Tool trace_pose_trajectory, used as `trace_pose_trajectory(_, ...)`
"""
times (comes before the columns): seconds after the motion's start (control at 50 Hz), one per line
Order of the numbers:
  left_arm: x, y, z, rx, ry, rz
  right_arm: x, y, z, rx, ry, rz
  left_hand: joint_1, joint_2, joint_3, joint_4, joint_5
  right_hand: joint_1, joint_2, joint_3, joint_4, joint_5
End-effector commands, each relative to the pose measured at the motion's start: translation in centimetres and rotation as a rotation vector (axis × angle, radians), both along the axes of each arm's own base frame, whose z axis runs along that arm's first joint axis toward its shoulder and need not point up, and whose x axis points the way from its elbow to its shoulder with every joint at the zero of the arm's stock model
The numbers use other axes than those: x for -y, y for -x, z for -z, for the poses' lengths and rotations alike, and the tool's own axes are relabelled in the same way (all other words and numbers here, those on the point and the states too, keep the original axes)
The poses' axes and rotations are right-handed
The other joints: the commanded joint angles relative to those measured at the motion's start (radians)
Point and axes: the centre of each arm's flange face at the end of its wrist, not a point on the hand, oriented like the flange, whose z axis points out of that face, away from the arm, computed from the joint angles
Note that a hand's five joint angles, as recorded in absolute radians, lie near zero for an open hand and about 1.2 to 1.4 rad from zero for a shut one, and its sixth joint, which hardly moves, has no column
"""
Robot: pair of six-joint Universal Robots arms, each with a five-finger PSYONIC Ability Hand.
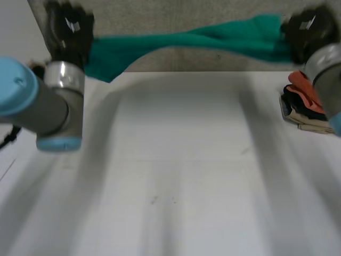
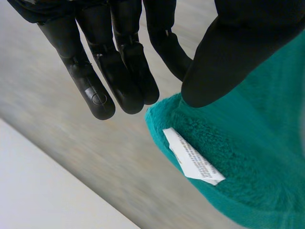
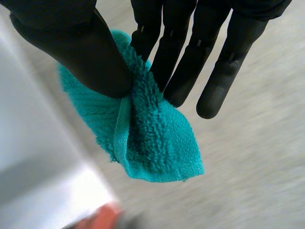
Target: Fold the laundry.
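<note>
1. One white table (image 1: 176,176) takes up the centre and lower part of the head view. Its middle is bare, which leaves room to lay a cloth flat.
2. The green towel (image 1: 176,42) runs across the upper part of the frame from left to right. It hangs clear of the table as a bunched, sagging band between the two hands. Holding it by both ends probably serves to pull it out to full length before it is set down.
3. The left hand (image 1: 69,26), at the upper left, pinches one end of the towel. Its wrist view shows the thumb pressed onto the pile near a corner, with the other fingers extended and nearly straight beside it.
4. The right hand (image 1: 309,29), at the upper right, has the opposite end. Its wrist view shows a corner squeezed between the thumb and straight fingers, with the hemmed tip sticking out past the fingertips.
5. A pile of other garments (image 1: 303,106), orange, black and beige, lies at the table's right edge. It is well apart from the centre, so it does not block the folding area.
6. A white label (image 2: 193,157) is sewn just inside the corner that the left hand holds. It marks a hem edge.
</note>
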Motion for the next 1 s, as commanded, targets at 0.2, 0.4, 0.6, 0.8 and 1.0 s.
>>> trace_pose_trajectory(0.2, -6.5, -2.0, 14.3, 0.179, -0.499, 0.029, -2.7, 0.9, 14.8, -0.113, -0.573, -0.014, 0.094, 0.025, 0.027, 0.021, 0.064, 0.308, 0.227, 0.205, 0.196, 0.235)
trace_pose_trajectory(0.4, -7.7, -5.3, 11.2, 0.125, -0.682, 0.01, -3.8, 2.5, 14.7, -0.102, -0.61, -0.003, -0.622, -0.692, -0.69, -0.696, -0.652, 0.308, 0.227, 0.205, 0.196, 0.235)
trace_pose_trajectory(0.6, -4.3, -8.6, 8.7, -0.13, -0.848, 0.106, -3.3, 3.6, 14.1, -0.078, -0.603, -0.004, -0.635, -0.704, -0.702, -0.708, -0.665, 0.308, 0.227, 0.205, 0.196, 0.235)
trace_pose_trajectory(0.8, -5.1, -8.7, 11.8, -0.126, -1.034, 0.118, -3.5, 3.7, 14.5, -0.073, -0.617, -0.004, -0.529, -0.599, -0.597, -0.603, -0.559, 0.308, 0.227, 0.205, 0.196, 0.235)
trace_pose_trajectory(1.0, -7.8, -7.2, 14.5, -0.072, -1.016, 0.165, -3.5, 3.7, 14.6, -0.053, -0.625, -0.002, -0.411, -0.481, -0.479, -0.485, -0.442, 0.308, 0.227, 0.205, 0.196, 0.235)
